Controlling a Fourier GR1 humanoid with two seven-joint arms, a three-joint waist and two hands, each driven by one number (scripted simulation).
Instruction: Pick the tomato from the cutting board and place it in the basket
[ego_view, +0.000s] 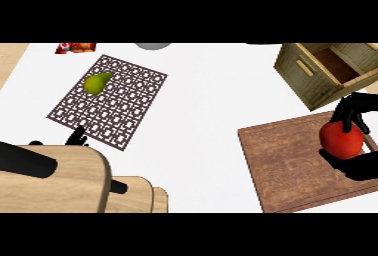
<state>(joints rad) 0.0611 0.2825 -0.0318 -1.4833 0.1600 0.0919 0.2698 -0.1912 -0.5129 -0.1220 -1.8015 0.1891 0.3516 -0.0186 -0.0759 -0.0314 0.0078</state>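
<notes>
A red tomato (341, 138) sits over the right part of the brown wooden cutting board (291, 160). My right hand (359, 167) is curled round it, with fingers (347, 107) above and the thumb below, so part of the tomato is hidden. Whether it rests on the board or is lifted I cannot tell. The olive-green wooden basket (314, 75) stands beyond the board at the upper right, its open top showing a reddish-brown inside. Only the fingertips of my left hand (77, 136) show at the lower left, behind a wooden block.
A brown patterned mat (118, 107) lies at the upper left with a green pear (97, 82) on it. A wooden block (52, 175) fills the lower left corner. A red packet (74, 47) and a grey round object (153, 46) lie at the counter's far edge.
</notes>
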